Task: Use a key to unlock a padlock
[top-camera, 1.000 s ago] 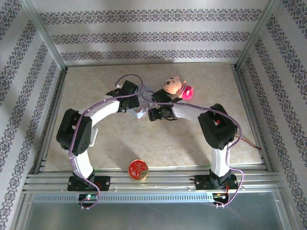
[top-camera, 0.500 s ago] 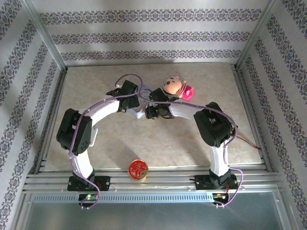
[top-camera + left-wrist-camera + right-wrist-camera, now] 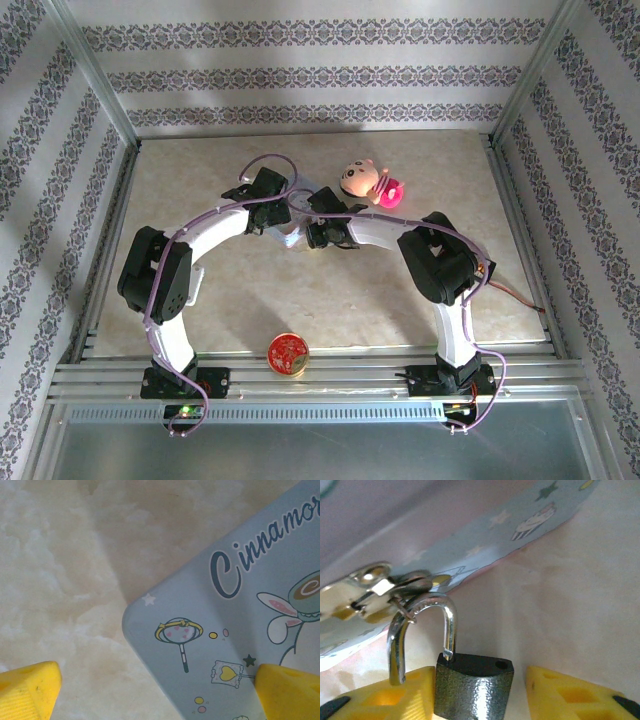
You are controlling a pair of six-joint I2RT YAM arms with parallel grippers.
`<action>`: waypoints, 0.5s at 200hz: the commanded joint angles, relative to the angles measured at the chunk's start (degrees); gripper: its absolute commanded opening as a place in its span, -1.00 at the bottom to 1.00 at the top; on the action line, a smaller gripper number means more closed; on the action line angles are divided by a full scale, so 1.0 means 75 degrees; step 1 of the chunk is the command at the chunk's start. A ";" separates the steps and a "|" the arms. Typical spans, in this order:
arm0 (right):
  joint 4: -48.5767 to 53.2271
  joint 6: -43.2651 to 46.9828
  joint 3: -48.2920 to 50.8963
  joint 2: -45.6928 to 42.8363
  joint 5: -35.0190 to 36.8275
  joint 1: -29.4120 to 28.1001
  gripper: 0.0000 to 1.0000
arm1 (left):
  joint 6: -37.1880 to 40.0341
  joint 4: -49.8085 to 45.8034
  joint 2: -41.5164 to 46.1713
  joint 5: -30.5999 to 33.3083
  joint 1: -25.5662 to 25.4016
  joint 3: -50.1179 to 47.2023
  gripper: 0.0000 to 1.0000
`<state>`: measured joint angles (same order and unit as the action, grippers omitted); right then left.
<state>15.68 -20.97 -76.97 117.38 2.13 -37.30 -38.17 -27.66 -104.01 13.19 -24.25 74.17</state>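
The padlock, a dark textured body with a silvery shackle, hangs from the metal hasp of the pale blue tin. Its shackle is swung out and one hole in the top of the body is empty. My right gripper is open around the body: the left finger touches it, while a gap separates it from the right finger. My left gripper stands wide open over a corner of the blue tin. Both grippers meet at the tin mid-table. The key is out of view.
A pig doll with a pink part lies just behind the right gripper. A round red tin sits at the near edge of the table. Metal frame rails and patterned walls enclose the table.
The right arm has reached further left toward the tin, and its jaws have narrowed around the padlock body. The left arm has stayed in place.
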 commanded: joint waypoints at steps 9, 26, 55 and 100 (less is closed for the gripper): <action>0.0027 -0.0129 0.0005 0.0171 0.0148 -0.0158 -0.24 | -0.0020 -0.0608 -0.0322 0.0122 0.0160 -0.0136 0.98; -0.0077 -0.0212 0.0128 0.0094 0.0128 -0.0154 -0.38 | -0.0020 -0.0647 -0.0316 0.0157 0.0161 -0.0139 0.98; -0.0335 -0.0286 0.0366 -0.0127 0.0049 -0.0124 -0.69 | -0.0030 -0.0666 -0.0298 0.0192 0.0166 -0.0129 0.99; -0.1143 -0.0756 0.0835 -0.0461 -0.0853 0.0220 -0.80 | -0.0031 -0.0674 -0.0209 0.0198 0.0173 -0.0139 0.99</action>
<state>10.07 -23.70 -73.06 115.63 0.69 -36.95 -38.17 -27.68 -104.01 13.37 -24.25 74.17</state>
